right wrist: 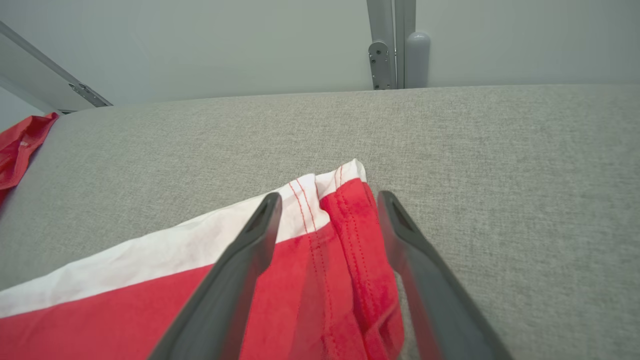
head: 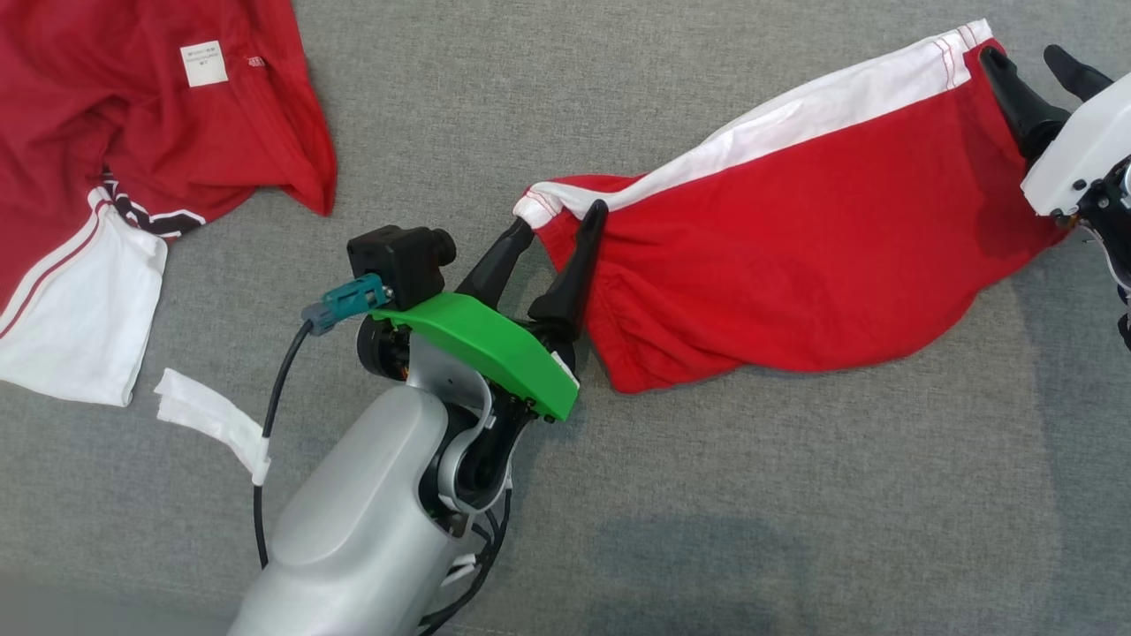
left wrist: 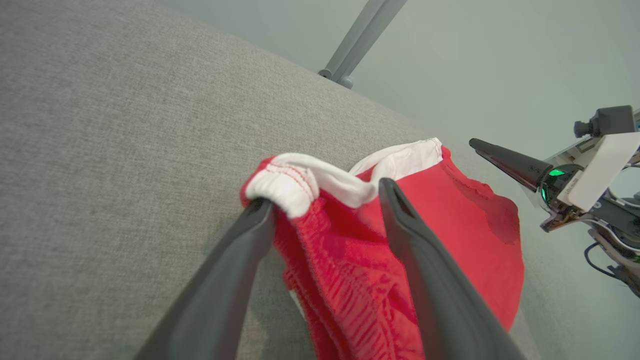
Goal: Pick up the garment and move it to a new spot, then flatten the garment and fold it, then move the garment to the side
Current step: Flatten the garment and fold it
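The shirt lay crumpled on the grey pad, well to the left of the left pincer, and nothing was touching it. Its long axis seemed to run from the labelled hem at the far end to a white sleeve at the near end, though part of it was out of sight. The left pincer's fingers stood apart, straddling the gathered waistband corner of red shorts. The shorts stretched rightward and away, probably drawn out for flattening. At their hem corner, the right pincer also stood apart, clamping nothing.
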Robot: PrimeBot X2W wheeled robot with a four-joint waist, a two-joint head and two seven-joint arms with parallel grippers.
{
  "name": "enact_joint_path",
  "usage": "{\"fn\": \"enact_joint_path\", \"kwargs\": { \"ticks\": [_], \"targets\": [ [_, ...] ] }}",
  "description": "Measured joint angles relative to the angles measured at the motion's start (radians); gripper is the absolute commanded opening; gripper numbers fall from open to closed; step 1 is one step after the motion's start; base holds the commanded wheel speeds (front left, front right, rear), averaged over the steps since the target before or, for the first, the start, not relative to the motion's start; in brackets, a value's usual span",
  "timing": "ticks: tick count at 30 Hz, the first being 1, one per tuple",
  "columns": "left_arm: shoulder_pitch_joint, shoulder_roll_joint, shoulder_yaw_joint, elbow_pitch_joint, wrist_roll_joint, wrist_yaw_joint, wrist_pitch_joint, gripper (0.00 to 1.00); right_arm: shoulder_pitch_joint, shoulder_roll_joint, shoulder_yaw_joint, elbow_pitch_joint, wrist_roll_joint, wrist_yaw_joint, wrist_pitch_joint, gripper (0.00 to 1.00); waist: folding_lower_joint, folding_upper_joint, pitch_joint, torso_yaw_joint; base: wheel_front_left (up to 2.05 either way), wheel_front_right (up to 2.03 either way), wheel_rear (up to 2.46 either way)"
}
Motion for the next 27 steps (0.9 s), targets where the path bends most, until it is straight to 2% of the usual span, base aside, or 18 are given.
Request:
{"fn": "enact_joint_path", "kwargs": {
  "ticks": [10, 14, 20, 27],
  "targets": [
    [0.012, 0.042, 0.014, 0.013, 0.053, 0.039, -0.06, 1.0, 0.064, -0.01, 0.003, -0.038, 0.003, 0.0, -0.143, 1.0, 0.0, 0.0, -0.038, -0.03, 0.0, 0.0, 0.0],
    [0.043, 0.092, 0.0, 0.021, 0.094, 0.069, -0.06, 1.0, 0.133, -0.029, -0.001, -0.078, -0.011, 0.0, -0.223, 1.0, 0.0, 0.0, -0.073, -0.049, 0.0, 0.0, 0.0],
    [0.12, 0.177, -0.011, -0.033, 0.128, 0.107, -0.061, 1.0, 0.258, -0.049, -0.008, -0.134, -0.027, 0.0, -0.282, 1.0, 0.0, 0.0, -0.133, -0.084, 0.0, 0.0, 0.0],
    [0.232, 0.249, 0.005, -0.114, 0.184, 0.163, -0.147, 1.0, 0.38, -0.055, -0.077, -0.176, -0.161, 0.0, -0.407, 1.0, 0.0, 0.0, -0.206, -0.124, 0.0, 0.0, 0.0]
  ]
}}
